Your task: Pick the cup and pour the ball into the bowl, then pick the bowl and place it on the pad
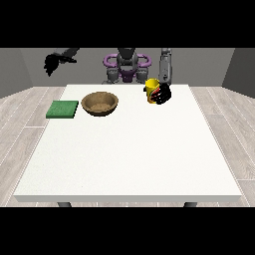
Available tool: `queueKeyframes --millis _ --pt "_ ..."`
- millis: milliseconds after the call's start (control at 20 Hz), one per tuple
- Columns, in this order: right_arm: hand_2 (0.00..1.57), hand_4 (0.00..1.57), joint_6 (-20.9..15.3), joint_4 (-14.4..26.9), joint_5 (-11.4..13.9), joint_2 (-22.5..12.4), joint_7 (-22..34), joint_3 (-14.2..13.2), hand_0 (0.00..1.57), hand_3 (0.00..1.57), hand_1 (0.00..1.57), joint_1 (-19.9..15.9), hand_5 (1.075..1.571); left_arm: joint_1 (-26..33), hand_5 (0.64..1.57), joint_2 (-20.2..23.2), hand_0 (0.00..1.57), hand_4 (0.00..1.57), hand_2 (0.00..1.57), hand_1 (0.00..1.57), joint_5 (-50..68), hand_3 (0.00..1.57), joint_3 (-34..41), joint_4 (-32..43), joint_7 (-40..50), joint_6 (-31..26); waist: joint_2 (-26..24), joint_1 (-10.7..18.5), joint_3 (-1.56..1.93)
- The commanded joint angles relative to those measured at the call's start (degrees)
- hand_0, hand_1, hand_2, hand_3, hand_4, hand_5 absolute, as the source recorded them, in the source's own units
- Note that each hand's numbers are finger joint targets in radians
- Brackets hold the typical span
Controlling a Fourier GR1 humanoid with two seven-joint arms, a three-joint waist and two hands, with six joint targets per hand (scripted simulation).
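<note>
the hand at the view's right curls round the yellow cup on the table.

The hand at the view's right hangs low from a near-vertical forearm, its fingers curled round the yellow cup. The hand at the view's left is raised high and out to the side.

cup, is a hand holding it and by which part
The hand at the view's right is against the cup's side, fingers apparently curled round it. The other hand holds nothing.
</note>
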Motion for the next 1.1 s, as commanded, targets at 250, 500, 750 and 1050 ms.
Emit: queueKeyframes --millis 250,500,750,1050 --pt "0.0 0.0 0.73 6.53 0.88 0.57 -1.56 0.12 0.0 0.0 0.0 -0.13 1.568 -15.25 1.282 15.07 1.46 1.57 1.57 1.46 -12.96 1.57 -6.26 0.07 25.27 1.05 -4.39 1.57 -0.06" --pt "0.0 0.0 1.31 8.38 0.48 0.08 -0.21 0.0 0.0 0.0 0.0 -0.94 1.568 -17.94 1.287 10.27 1.49 1.53 1.57 1.49 -22.83 1.57 -13.41 0.63 36.84 6.11 -6.99 0.63 -0.13" --pt "0.0 0.0 2.87 11.3 0.36 -1.88 -3.32 -1.55 0.0 0.0 0.0 -2.39 1.569 -22.01 1.267 9.96 1.49 1.51 1.57 1.49 -27.54 1.57 -14.47 -0.79 42.85 5.73 -3.41 0.65 -0.21" --pt "0.0 0.0 2.9 14.29 0.82 -2.91 -2.61 -1.88 0.0 0.0 0.0 -3.09 1.57 -25.53 1.211 5.56 1.52 1.57 1.57 1.52 -39.74 1.57 -22.53 -0.08 54.98 5.43 -7.3 1.55 -0.18"
